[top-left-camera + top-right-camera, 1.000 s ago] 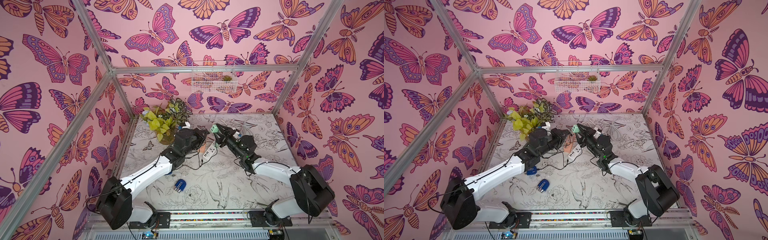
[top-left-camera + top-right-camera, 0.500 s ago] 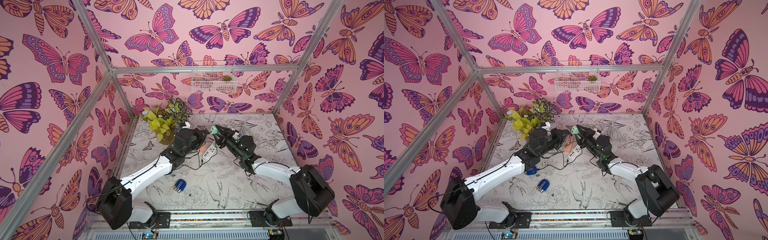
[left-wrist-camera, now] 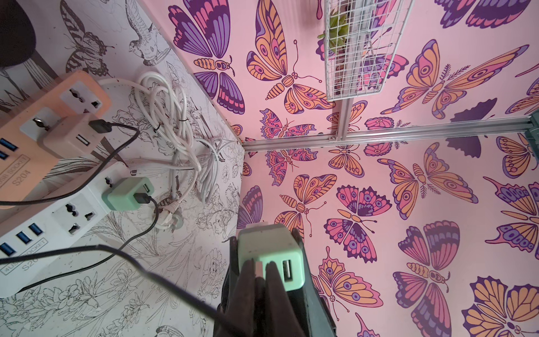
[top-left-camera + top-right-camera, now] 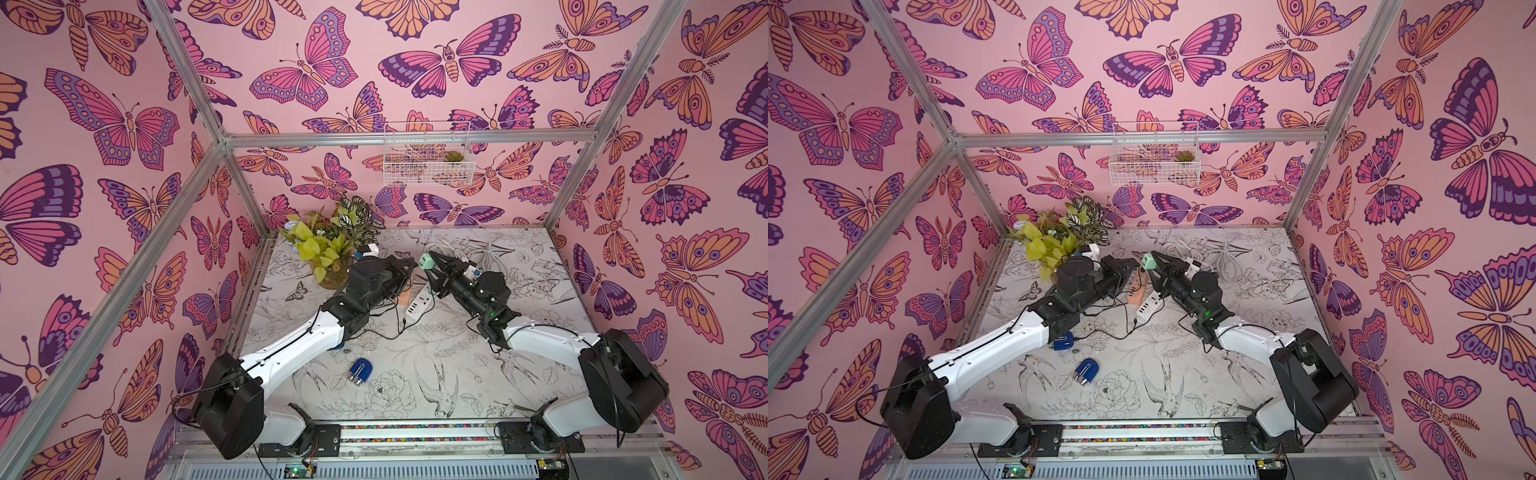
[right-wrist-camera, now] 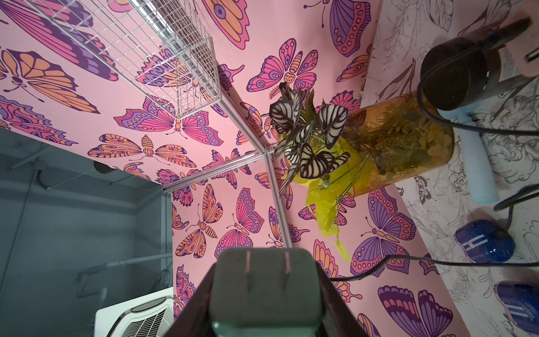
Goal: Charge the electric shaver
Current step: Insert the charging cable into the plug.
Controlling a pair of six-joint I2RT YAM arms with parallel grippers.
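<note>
Grippers meet tip to tip just below centre frame in both top views, raised over the far middle of the table (image 4: 457,374). Right gripper (image 4: 1152,262) stands about half open, its jaws clamped on opposite sides of a green charger (image 4: 427,262) held clear of the table, with the two prongs facing the right wrist camera. Left gripper (image 3: 259,272) is pinched shut on the end of a black cable (image 3: 131,258), and its fingertips touch the charger's port face at lower centre of the left wrist view. Below the grippers lie an orange strip (image 3: 17,175) and a white strip (image 3: 58,204) side by side, each with a small charger and a black lead plugged in. A coil of white cord (image 3: 172,116) lies beyond them. A blue shaver (image 4: 1086,370) lies in the open at lower centre of a top view. A second shaver (image 4: 1063,341) sits just beside the left forearm with a black lead at it. Which shaver the held cable serves cannot be traced. A plant (image 4: 332,241) stands at the far left corner.
</note>
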